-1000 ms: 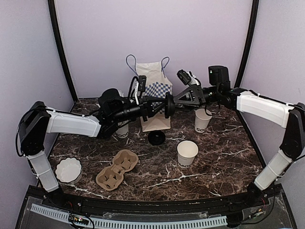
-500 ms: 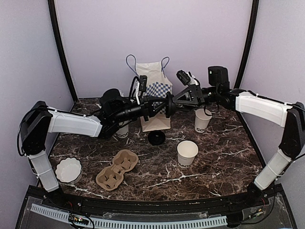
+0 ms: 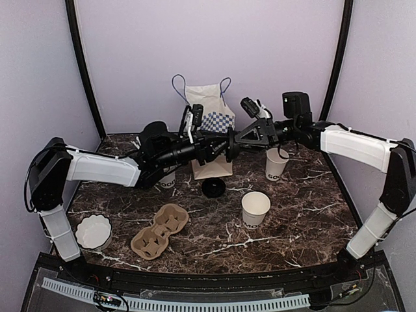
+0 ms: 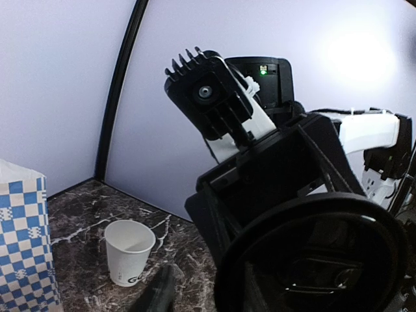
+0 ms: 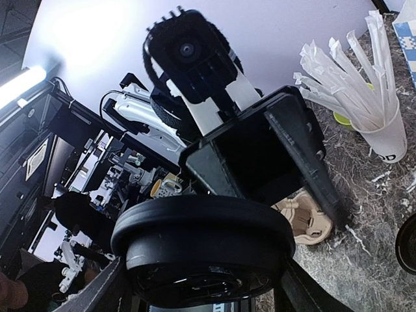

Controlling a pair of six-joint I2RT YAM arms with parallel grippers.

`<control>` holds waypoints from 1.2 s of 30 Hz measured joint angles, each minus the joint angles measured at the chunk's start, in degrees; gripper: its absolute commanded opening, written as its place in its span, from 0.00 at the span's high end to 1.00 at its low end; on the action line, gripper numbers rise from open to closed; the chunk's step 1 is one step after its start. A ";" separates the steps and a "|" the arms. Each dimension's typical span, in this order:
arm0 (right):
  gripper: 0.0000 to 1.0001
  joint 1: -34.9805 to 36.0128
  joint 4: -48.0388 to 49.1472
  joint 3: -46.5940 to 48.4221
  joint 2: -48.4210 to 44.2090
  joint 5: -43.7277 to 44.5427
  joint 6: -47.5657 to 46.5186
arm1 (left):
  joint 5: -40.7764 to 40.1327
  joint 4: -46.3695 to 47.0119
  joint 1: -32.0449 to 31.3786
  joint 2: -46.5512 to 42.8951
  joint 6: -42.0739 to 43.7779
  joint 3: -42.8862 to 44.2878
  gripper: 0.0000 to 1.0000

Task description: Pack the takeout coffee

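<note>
Currently a black lid [image 3: 229, 144] hangs high over the middle of the table [image 3: 305, 221], caught between the 2 arms, which meet nose to nose. The likely reason is a handover, so that the arm better placed for a cup can press the lid on. The right gripper [image 3: 235, 140] pinches the lid across its rim; in its wrist view its fingers [image 5: 104, 289] flank the lid on both sides. Of the left gripper [image 3: 220, 148] both fingers show in its own view, dark and blurred, 1 of them just beside the rim with a gap. Whether that pair is closing on the lid I cannot tell.

The coffee is not packed yet. Both cups stand upright and uncovered on the table: the near cup [image 3: 255, 208] right of centre and the far cup [image 3: 276, 162] below the right arm. Each shows a plain white inside and looks empty. A second lid [image 3: 213, 188] lies flat on the table in front of the paper bag [image 3: 211, 123], which stands upright at the back, its inside hidden. The brown carrier [image 3: 159, 231] sits at the near left with all its wells empty, well apart from both cups. A straw cup [image 5: 383, 130] is packed with white straws, and a white bowl [image 3: 94, 232] at the far left appears to hold nothing
</note>
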 measured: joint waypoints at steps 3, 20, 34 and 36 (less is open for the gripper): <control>0.40 -0.76 -4.26 0.13 -0.02 0.42 -3.82 | -2.10 -2.51 -0.11 -0.04 1.27 -0.13 0.43; 0.41 -2.73 -61.59 19.28 -0.04 35.63 -61.61 | -12.28 -17.35 -0.20 -17.42 7.43 -16.76 0.38; 0.40 9.51 -74.01 19.21 0.79 56.87 -74.23 | -13.73 -19.39 -0.20 -19.30 8.66 -18.16 0.38; 0.40 10.23 -74.31 19.21 1.51 58.62 -74.31 | -13.81 -19.41 -0.20 -19.41 8.66 -18.34 0.38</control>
